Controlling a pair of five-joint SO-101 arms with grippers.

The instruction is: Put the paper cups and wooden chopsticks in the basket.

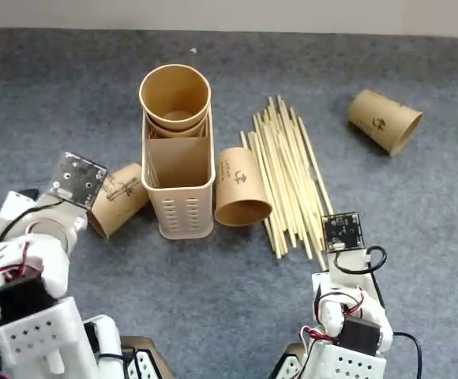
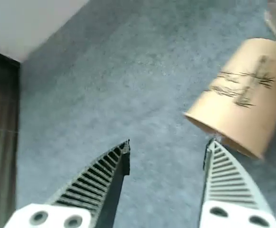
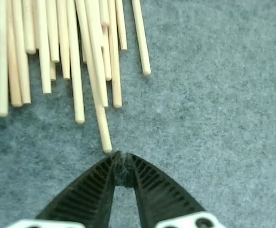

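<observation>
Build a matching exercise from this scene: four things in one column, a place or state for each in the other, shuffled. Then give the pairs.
Things
1. left gripper
2. right gripper
3. stacked cups
4. chopsticks

Places or states
A. lying loose on the carpet
B. open, nothing between the fingers
C. upright in the basket
D. shut, holding nothing

Pairs: 1-B, 2-D, 3-C, 4-A

Bright, even diffuse light; shadows soft, faint
</observation>
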